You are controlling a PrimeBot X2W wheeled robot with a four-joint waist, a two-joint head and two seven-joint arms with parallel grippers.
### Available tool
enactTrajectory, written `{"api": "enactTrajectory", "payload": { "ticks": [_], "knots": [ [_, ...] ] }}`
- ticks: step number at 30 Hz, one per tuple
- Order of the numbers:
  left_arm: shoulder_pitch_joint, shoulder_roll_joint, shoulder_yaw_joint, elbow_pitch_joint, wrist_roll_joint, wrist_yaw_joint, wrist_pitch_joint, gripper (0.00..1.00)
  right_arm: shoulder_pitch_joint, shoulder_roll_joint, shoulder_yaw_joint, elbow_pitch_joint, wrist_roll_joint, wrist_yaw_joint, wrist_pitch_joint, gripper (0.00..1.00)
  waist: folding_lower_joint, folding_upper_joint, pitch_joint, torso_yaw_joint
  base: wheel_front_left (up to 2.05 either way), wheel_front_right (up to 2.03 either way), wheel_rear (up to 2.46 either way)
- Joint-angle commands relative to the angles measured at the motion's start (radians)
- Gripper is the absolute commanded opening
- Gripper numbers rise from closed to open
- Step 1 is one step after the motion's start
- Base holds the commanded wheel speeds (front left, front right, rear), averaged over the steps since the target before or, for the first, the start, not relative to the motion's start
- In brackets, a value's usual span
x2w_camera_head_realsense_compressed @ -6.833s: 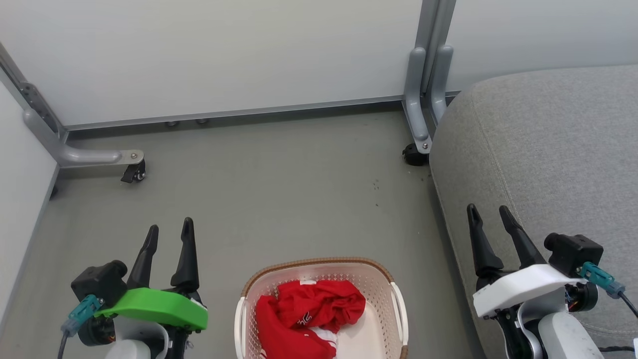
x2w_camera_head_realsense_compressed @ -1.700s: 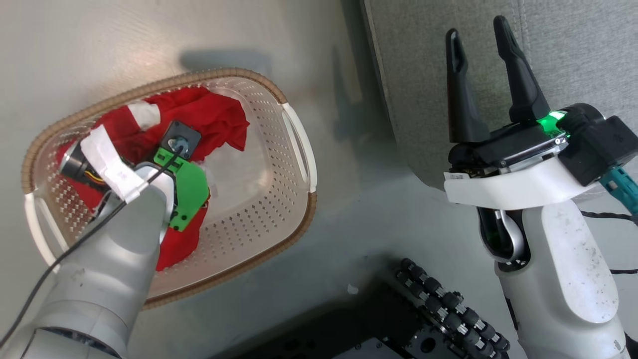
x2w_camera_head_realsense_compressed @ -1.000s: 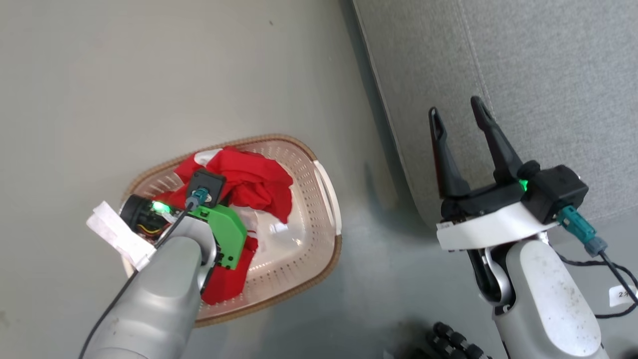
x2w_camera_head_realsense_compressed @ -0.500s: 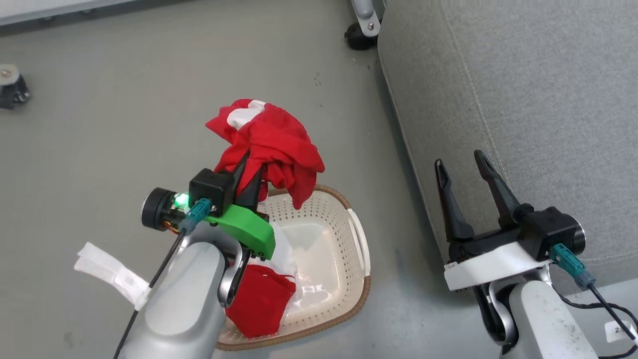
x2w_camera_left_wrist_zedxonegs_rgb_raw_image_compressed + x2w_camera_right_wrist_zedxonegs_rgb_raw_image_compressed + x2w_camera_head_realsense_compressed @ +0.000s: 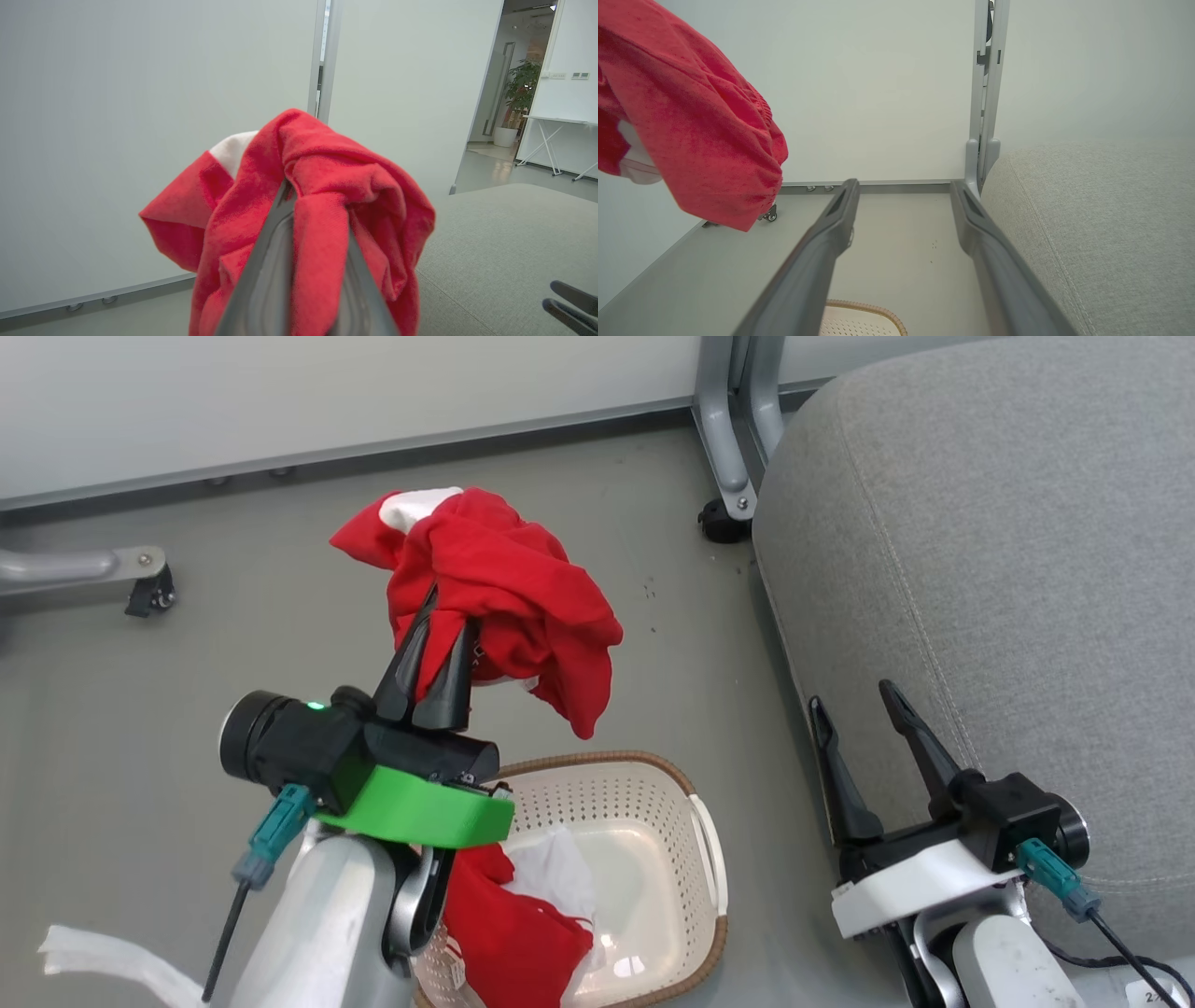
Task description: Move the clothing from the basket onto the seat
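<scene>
left gripper (image 5: 446, 616), clenched on one red garment (image 5: 504, 569), has lifted it clear of the basket (image 5: 653, 767), ready for the seat (image 5: 1008, 569); a second garment (image 5: 509, 938), half-hidden, apparently remains inside.

Grey floor (image 5: 187, 653), white partition (image 5: 280, 392) (on castors (image 5: 719, 525))

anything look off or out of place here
One thing: a crumpled white strip hangs loose beside the left arm at the head view's lower left, like tape come unstuck. Otherwise the basket stands upright on the floor.
</scene>
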Motion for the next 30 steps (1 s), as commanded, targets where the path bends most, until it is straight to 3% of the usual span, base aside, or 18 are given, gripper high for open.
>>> {"api": "enactTrajectory", "payload": {
  "ticks": [1, 12, 30],
  "knots": [
    [0.035, -0.003, 0.011, -0.034, 0.007, -0.007, -0.001, 0.00, 0.022, -0.003, 0.006, -0.009, -0.006, 0.000, 0.009, 1.00, 0.0001, 0.0000, -0.047, 0.018, 0.00, 0.00, 0.00],
    [0.190, -0.004, 0.026, -0.183, 0.029, -0.016, 0.000, 0.00, 0.110, -0.005, 0.030, -0.052, 0.009, 0.000, 0.061, 1.00, 0.0001, 0.0000, -0.135, 0.008, 0.00, 0.00, 0.00],
    [0.245, -0.002, 0.037, -0.175, 0.013, -0.028, 0.000, 0.00, 0.169, -0.004, 0.048, -0.088, 0.017, 0.000, 0.102, 1.00, 0.0001, 0.0000, -0.181, 0.022, 0.00, 0.00, 0.00]
  ]
}}
